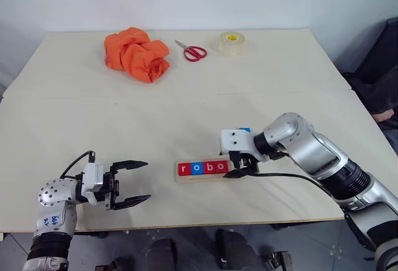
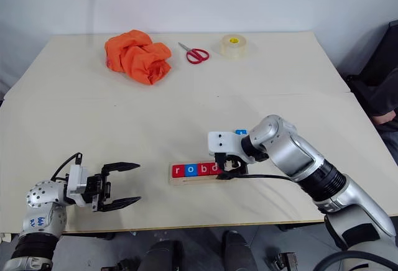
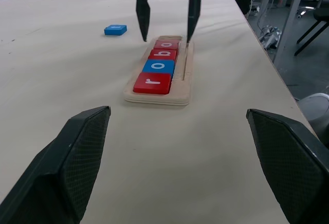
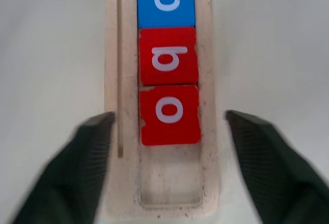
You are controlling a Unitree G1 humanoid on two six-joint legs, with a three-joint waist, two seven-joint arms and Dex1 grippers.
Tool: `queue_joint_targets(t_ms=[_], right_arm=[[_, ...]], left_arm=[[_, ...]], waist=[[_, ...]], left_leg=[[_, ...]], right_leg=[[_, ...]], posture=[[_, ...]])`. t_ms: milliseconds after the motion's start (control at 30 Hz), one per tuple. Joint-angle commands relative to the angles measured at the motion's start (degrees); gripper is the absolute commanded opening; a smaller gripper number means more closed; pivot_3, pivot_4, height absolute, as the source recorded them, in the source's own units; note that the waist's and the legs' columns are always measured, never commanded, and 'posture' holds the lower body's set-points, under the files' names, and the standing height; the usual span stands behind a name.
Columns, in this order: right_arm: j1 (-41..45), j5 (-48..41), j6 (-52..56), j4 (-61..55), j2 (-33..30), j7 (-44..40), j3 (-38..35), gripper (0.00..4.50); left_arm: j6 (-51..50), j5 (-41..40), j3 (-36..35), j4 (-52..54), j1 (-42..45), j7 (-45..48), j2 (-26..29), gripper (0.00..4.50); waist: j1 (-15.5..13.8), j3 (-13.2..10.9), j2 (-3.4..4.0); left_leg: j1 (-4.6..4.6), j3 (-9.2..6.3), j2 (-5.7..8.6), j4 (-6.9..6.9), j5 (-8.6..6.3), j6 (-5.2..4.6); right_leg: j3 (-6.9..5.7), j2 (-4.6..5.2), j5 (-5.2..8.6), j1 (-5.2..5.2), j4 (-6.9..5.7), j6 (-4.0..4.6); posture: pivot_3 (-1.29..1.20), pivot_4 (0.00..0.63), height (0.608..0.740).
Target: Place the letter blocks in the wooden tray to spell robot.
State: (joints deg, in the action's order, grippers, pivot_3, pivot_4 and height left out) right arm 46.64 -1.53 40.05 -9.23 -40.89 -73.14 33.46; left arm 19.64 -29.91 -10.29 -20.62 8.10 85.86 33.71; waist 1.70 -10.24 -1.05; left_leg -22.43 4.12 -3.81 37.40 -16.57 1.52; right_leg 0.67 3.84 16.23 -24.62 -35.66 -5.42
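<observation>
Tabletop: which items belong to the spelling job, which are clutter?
Job: long pale wooden tray; red "r" tile, blue "o" tile, red "b" tile, red "o" tile; loose blue tile.
Clutter: crumpled orange cloth, red-handled scissors, clear tape roll.

Four letter blocks (image 3: 158,66) are seated flat in the wooden tray (image 3: 184,82), reading r, o, b, o: red, blue, red, red. The tray's last slot is left unfilled. A fifth, blue block (image 3: 115,30) is seen lying apart on the desk.
</observation>
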Motion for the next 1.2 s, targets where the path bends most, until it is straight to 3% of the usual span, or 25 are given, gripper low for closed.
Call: queue_joint_targets(t_ms=[33,300,533,767,967,1200], right_arm=[[1.4,-0.1,0.3,-2.4,0.0,-0.3,-1.4,4.48],[0.4,-1.4,0.2,-3.7,-1.0,-0.9,-3.0,4.48],[-7.2,-8.3,1.4,-6.5,-0.3,7.5,-19.8,4.48],[-21.9,-14.4,-1.0,-11.0,-3.0,11.8,-35.8,4.48],[-43.6,-18.9,-1.8,-17.6,-5.4,12.8,-55.1,4.48],[-50.1,-21.1,-3.6,-18.7,-4.3,16.6,-60.4,4.48]], left_arm=[[0.7,-0.6,-0.4,1.4,0.1,0.0,-0.3,4.5],[0.7,-0.2,-0.2,0.5,1.4,0.1,-0.8,4.5],[0.5,0.2,0.0,0.3,2.1,-0.3,-1.4,4.5],[-0.2,0.6,0.5,0.5,2.6,-1.4,-2.7,4.5],[-1.1,0.8,1.2,-0.8,4.7,-1.3,-2.8,4.5],[-1.5,0.8,1.1,-1.9,5.9,-0.6,-2.4,4.5]], waist=[[0.0,0.0,0.0],[0.0,0.0,0.0],[-0.2,0.0,-0.03],[-0.3,0.0,-0.04],[-0.9,0.0,-0.04],[0.1,0.0,-0.06]], left_leg=[[0.0,0.0,0.0,0.0,0.0,0.0],[0.0,0.0,0.0,0.0,0.0,0.0],[0.0,-0.01,0.01,0.01,-0.01,0.01],[-0.02,-0.02,0.04,-0.02,-0.02,0.03],[0.02,-0.08,0.02,-0.06,-0.02,0.02],[0.31,-0.02,0.02,0.04,0.02,-0.03]], right_leg=[[0.0,0.0,0.0,0.0,0.0,0.0],[0.0,0.0,0.0,0.0,0.0,0.0],[-0.02,0.02,-0.01,0.05,0.03,-0.02],[-0.02,0.03,-0.01,0.09,0.1,-0.03],[-0.03,-0.07,0.0,0.15,0.12,-0.06],[0.26,-0.22,-0.07,0.32,0.09,-0.17]], posture=[[0.0,0.15,0.74],[0.0,0.15,0.74],[0.0,0.15,0.74],[0.0,0.15,0.74],[0.0,0.15,0.74],[0.0,0.15,0.74]])
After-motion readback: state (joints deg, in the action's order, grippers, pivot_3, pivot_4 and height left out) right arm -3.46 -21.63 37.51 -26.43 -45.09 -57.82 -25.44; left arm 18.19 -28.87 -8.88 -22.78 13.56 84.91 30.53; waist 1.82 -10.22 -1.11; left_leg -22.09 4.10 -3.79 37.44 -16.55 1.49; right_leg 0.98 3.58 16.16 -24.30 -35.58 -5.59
